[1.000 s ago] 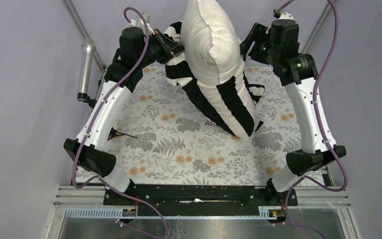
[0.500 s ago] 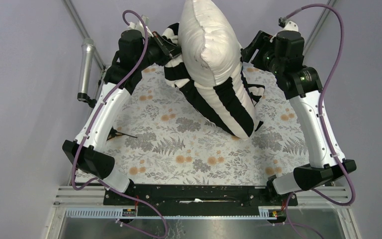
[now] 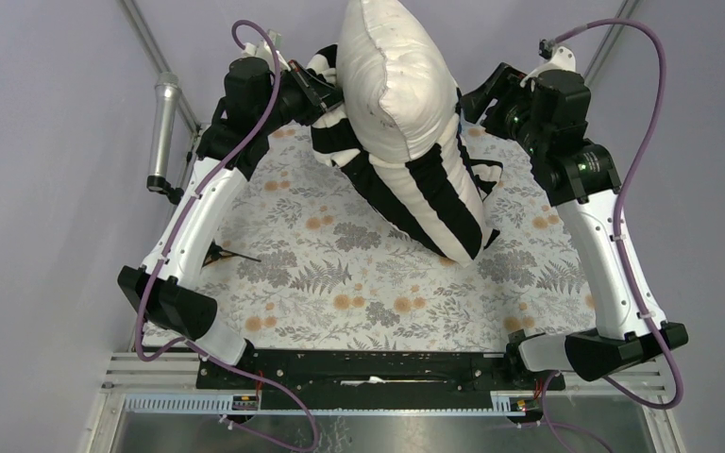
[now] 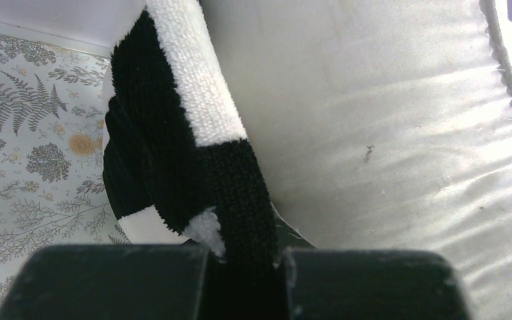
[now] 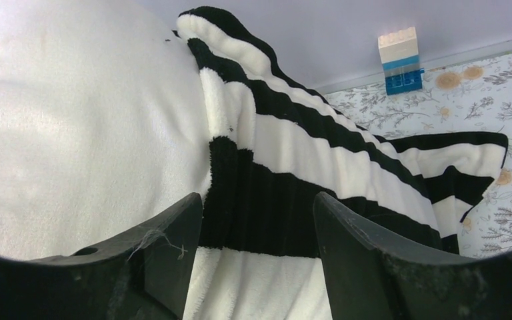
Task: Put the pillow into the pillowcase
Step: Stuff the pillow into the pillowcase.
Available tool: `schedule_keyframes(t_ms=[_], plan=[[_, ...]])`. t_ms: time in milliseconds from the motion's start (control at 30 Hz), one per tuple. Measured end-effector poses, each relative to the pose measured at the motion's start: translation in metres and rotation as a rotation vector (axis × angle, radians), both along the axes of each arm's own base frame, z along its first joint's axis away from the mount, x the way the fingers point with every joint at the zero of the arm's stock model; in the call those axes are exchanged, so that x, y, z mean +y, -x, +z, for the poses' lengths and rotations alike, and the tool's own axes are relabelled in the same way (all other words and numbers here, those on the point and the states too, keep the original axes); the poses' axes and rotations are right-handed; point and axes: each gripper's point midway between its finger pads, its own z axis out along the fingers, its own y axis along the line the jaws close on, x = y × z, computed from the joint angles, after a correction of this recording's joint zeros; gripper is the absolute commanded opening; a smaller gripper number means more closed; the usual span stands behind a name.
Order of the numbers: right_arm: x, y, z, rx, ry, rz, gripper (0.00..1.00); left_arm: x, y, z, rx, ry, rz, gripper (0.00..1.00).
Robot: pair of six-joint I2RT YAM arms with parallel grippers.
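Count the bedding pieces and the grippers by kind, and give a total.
pillow: 1
pillowcase: 1
grippers: 2 (left gripper shut on the pillowcase, right gripper open)
total: 4

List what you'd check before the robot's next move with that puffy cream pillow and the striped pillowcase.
1. Left gripper shut on the limp black-and-white striped fabric pillowcase: ok.
2. Right gripper gripping the pillowcase: not ok; its jaws are open with striped fabric between them.
3. Plump cream fabric pillow fully inside the pillowcase: not ok; its upper part sticks out.
4. Pillow's lower corners seated in the pillowcase's closed end: cannot tell; fabric covers them.
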Motion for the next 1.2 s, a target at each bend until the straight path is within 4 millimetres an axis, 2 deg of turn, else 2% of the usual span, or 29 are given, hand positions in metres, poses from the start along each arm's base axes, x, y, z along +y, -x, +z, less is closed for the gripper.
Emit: schedule_keyframes(t_ms=[133, 400, 500, 567, 633, 733, 833, 900, 1200], plan=[[0.005, -0.001, -0.003, 0.011, -0.003, 0.020, 0.67, 0.000, 0.000, 0.000, 0.000, 0.000, 0.000, 0.00], [0.019, -0.009, -0.025, 0.083, 0.022, 0.047, 0.66, 0.000, 0.000, 0.000, -0.001, 0.000, 0.000, 0.00], [0.017, -0.016, -0.022, 0.095, 0.052, 0.018, 0.58, 0.000, 0.000, 0.000, 0.000, 0.000, 0.000, 0.00], [0.010, -0.021, -0.017, 0.104, 0.087, -0.023, 0.46, 0.000, 0.000, 0.001, -0.001, 0.000, 0.000, 0.00], [0.002, -0.029, -0.007, 0.097, 0.126, -0.069, 0.38, 0.000, 0.001, 0.002, -0.003, 0.001, 0.000, 0.00], [-0.003, -0.038, 0.009, 0.082, 0.165, -0.098, 0.32, 0.000, 0.001, 0.005, -0.006, 0.001, -0.001, 0.00], [-0.003, -0.042, 0.018, 0.076, 0.186, -0.091, 0.45, 0.001, 0.003, 0.006, -0.004, -0.002, -0.004, 0.00], [0.001, -0.041, 0.016, 0.090, 0.197, -0.069, 0.48, 0.001, 0.003, 0.006, -0.002, -0.003, -0.005, 0.00], [0.011, -0.032, -0.011, 0.168, 0.222, -0.009, 0.52, 0.000, 0.003, 0.005, 0.000, -0.005, -0.008, 0.00]])
